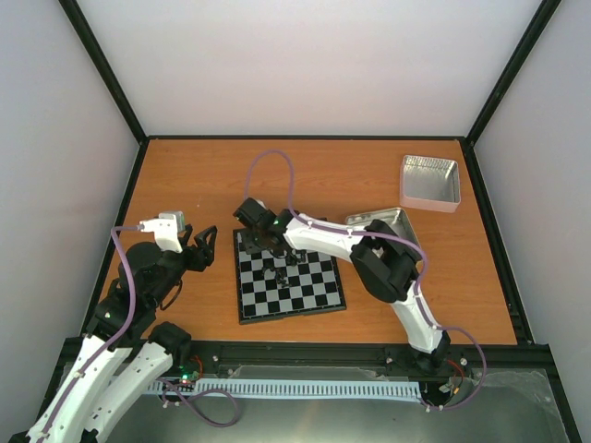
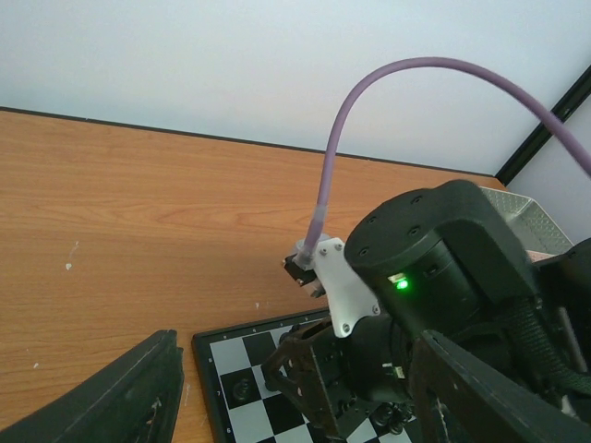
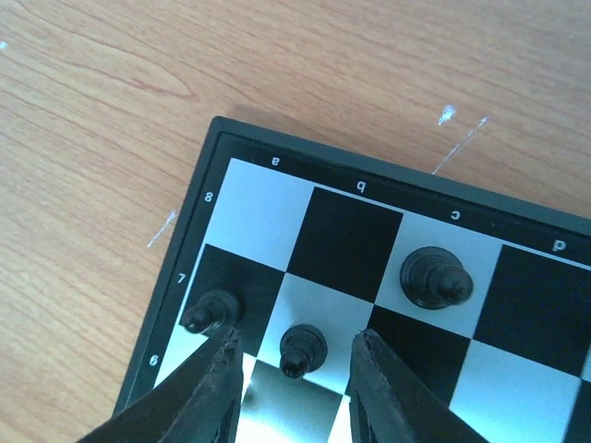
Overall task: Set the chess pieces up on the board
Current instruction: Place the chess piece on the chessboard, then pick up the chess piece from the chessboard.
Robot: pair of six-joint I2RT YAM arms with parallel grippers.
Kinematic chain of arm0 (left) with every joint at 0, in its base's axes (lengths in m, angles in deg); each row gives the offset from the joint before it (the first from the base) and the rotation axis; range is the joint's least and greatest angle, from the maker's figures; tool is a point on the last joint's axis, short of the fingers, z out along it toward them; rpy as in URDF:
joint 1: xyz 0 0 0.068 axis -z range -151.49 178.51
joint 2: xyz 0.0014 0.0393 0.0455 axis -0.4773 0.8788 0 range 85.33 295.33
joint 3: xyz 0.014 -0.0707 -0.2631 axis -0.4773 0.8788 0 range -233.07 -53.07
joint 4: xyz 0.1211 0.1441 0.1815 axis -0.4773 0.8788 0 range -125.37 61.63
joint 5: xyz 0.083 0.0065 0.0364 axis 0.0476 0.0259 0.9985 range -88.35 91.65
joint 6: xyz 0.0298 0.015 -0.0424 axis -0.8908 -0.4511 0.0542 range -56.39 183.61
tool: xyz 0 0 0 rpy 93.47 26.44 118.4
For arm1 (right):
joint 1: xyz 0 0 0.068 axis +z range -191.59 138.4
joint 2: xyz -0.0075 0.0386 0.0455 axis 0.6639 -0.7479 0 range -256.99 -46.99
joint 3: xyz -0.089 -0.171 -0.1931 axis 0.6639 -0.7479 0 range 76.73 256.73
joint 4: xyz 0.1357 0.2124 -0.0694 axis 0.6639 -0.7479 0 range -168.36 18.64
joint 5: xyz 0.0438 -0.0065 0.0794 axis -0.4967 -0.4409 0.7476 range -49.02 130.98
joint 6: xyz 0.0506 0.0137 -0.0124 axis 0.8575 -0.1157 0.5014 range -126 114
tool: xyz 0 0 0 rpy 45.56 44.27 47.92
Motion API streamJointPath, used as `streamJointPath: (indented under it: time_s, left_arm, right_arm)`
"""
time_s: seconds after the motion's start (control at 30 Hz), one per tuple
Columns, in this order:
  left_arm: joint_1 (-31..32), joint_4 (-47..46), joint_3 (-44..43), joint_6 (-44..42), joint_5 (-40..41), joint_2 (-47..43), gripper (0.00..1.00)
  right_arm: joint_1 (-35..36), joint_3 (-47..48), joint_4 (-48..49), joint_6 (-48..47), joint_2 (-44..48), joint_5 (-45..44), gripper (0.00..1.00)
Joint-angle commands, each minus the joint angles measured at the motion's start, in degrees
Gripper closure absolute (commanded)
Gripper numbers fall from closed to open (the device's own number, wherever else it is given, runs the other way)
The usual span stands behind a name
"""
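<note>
Your right pincer is released, fingers either side of a pawn near the board corner; two more black pieces adjacent. Left pincer released too, beside the board.

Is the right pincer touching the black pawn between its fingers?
Apart. In the right wrist view, bare board shows on both sides of the black pawn, between it and the fingers of the right pincer.
</note>
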Motion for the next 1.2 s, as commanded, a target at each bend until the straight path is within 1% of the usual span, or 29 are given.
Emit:
streamJointPath:
  time_s: [0.0, 0.27, 0.4, 0.53, 0.63, 0.77, 0.93, 1.1, 1.17]
  left_arm:
    - [0.3, -0.4, -0.1, 0.3, 0.2, -0.1, 0.31]
    - [0.3, -0.5, 0.0, 0.2, -0.1, 0.0, 0.31]
    - [0.3, -0.7, -0.1, 0.1, -0.4, 0.1, 0.31]
    - [0.3, -0.7, -0.1, 0.0, -0.5, 0.1, 0.31]
    - [0.3, -0.6, -0.1, 0.1, -0.4, 0.1, 0.31]
    - [0.3, -0.6, -0.1, 0.2, -0.4, -0.1, 0.31]
    - [0.3, -0.6, -0.1, 0.1, -0.3, -0.2, 0.31]
    - [0.3, -0.6, -0.1, 0.1, -0.3, -0.2, 0.31]
    - [0.3, -0.6, 0.0, 0.1, -0.3, -0.2, 0.31]
  right_arm:
    - [0.3, 0.4, -1.8, -0.5, 5.9, -0.5, 0.66]
    - [0.4, -15.2, -2.6, -0.5, 15.1, 0.4, 0.63]
    - [0.3, -20.1, -4.6, 0.8, 17.7, -2.9, 0.62]
    - [0.3, -20.7, -6.6, 3.2, 17.8, -9.2, 0.63]
    - [0.2, -20.8, -7.1, 4.9, 17.4, -11.7, 0.65]
    - [0.1, -21.0, -6.8, 5.1, 16.8, -11.0, 0.70]
    - [0.1, -21.4, -7.1, 5.3, 16.7, -9.7, 0.82]
    - [0.1, -22.1, -6.3, 5.2, 17.0, -7.7, 0.82]
    - [0.1, -22.2, -6.0, 4.8, 16.7, -6.5, 0.79]
